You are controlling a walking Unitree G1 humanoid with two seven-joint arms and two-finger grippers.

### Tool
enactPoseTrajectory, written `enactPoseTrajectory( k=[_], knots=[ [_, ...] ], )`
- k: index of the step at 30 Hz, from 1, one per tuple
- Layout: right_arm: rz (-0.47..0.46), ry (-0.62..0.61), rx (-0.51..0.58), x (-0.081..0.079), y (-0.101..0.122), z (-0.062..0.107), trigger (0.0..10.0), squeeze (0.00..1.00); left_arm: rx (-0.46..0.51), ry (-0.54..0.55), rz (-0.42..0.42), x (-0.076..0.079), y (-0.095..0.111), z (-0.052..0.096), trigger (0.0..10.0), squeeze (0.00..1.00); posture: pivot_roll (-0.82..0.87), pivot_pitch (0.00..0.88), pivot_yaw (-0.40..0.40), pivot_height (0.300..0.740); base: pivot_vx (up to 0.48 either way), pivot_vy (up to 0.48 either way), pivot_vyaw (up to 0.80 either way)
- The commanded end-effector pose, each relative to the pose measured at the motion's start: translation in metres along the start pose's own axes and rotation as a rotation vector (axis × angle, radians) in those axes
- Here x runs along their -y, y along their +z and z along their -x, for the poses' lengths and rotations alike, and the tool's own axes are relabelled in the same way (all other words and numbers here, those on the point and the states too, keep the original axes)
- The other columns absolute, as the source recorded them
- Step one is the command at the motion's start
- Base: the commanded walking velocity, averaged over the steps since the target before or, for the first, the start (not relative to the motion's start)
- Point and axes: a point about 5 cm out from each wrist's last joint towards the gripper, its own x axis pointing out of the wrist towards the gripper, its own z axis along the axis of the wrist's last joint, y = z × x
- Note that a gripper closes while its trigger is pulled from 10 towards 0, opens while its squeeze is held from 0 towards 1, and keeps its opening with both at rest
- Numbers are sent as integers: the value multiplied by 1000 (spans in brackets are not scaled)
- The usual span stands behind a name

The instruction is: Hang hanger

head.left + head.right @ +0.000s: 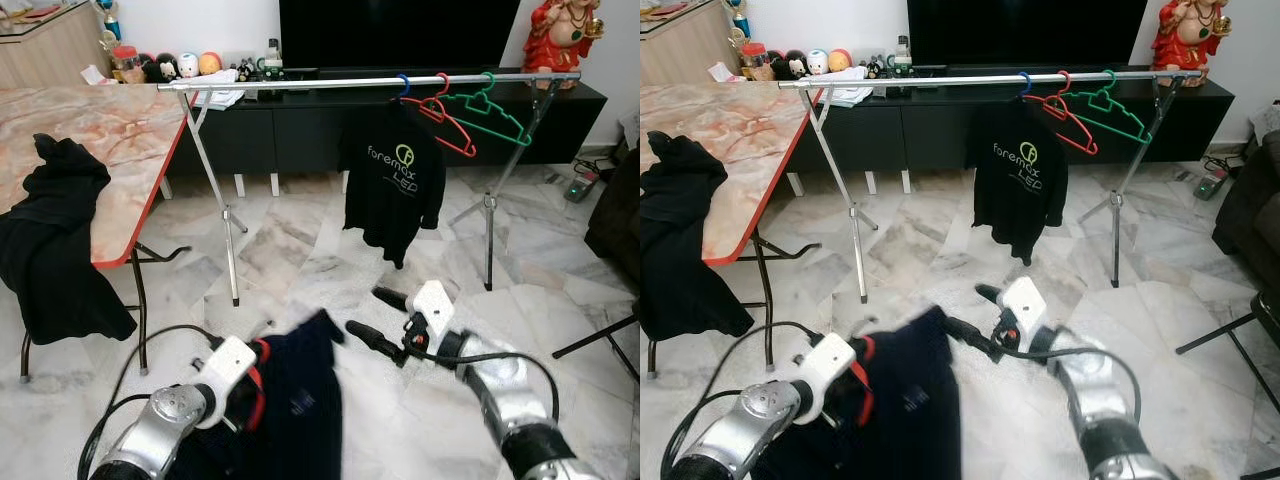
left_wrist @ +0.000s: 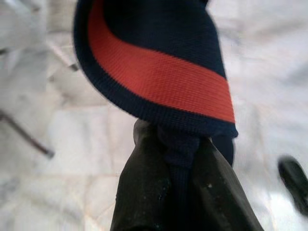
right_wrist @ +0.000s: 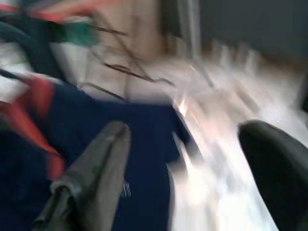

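My left gripper (image 1: 250, 395) is low in front of me, shut on the red-striped collar (image 2: 159, 77) of a navy shirt (image 1: 300, 400) that hangs down from it. Its fingers (image 2: 144, 183) pinch the navy fabric. I cannot see a hanger inside the shirt. My right gripper (image 1: 378, 318) is open just right of the shirt, with the cloth (image 3: 139, 130) ahead of its fingers. The silver clothes rail (image 1: 370, 82) stands further ahead. On it hang a black printed shirt (image 1: 392, 180), a bare red hanger (image 1: 445, 125) and a bare green hanger (image 1: 495, 115).
A marble-topped folding table (image 1: 100, 130) with a black garment (image 1: 55, 240) draped over its edge stands on the left. A black TV cabinet (image 1: 300, 125) runs behind the rail. A dark sofa edge (image 1: 615, 210) is at the right. Marble floor (image 1: 300, 250) lies between me and the rack.
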Motion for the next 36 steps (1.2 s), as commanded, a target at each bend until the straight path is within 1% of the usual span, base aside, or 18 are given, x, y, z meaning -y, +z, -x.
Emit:
enactPoseTrajectory(
  k=[1,2,3,5,6,8,10,12,14,15,16,17,18,19,22,25,27,36],
  knots=[
    [-125,-185,-117,2,-37,12,10000,0,62,51,69,-3,1,1,10000,0,15,70,21,740,0,0,0],
    [-159,-233,-155,1,-48,16,10000,0,80,62,89,-3,2,1,10000,0,14,64,22,740,0,0,0],
    [-238,-324,-235,-2,-69,25,10000,0,103,80,130,-3,2,2,10000,0,14,61,21,740,0,0,0],
    [-315,-413,-309,-8,-90,35,10000,0,115,118,159,-2,-1,2,10000,0,16,51,24,740,0,0,0],
    [-448,-465,-352,-21,-113,46,10000,0,120,144,170,0,-5,4,10000,0,12,36,27,740,0,0,0],
    [-541,-515,-371,-30,-127,53,10000,0,130,164,184,2,-8,5,10000,0,9,31,27,740,0,0,0],
    [-706,-635,-367,-35,-140,64,10000,0,138,185,201,2,-12,8,10000,0,12,17,29,740,0,0,0],
    [-822,-762,-389,-39,-154,77,10000,0,145,208,223,1,-17,12,10000,0,13,0,26,740,0,0,0],
    [-823,-816,-431,-42,-161,85,10000,0,136,226,241,0,-21,14,10000,0,16,0,25,740,0,0,0],
    [-797,-826,-468,-44,-166,91,10000,0,141,224,293,1,-24,15,10000,0,30,0,17,740,0,0,0],
    [-776,-819,-485,-45,-168,92,10000,0,157,221,312,2,-23,17,10000,0,31,0,13,740,0,0,0],
    [-709,-767,-519,-49,-170,92,10000,0,173,224,304,2,-22,18,10000,0,29,0,12,740,259,0,0],
    [-709,-767,-519,-49,-170,92,10000,0,173,224,304,2,-22,18,10000,0,29,0,12,740,259,0,0],
    [-665,-748,-536,-51,-171,93,10000,0,153,237,274,2,-24,17,10000,0,31,0,13,740,386,0,0],
    [-684,-786,-561,-53,-176,99,10000,0,139,224,248,6,-25,14,10000,0,25,0,22,740,393,0,0],
    [-670,-783,-570,-54,-176,99,10000,0,146,218,260,6,-24,13,10000,0,14,0,35,740,443,0,0],
    [-651,-805,-577,-53,-178,102,10000,0,145,200,244,6,-21,13,10000,0,6,0,39,740,480,0,0],
    [-658,-797,-574,-55,-178,102,10000,0,141,198,237,4,-18,10,10000,0,20,0,34,740,480,0,0]
  ],
)
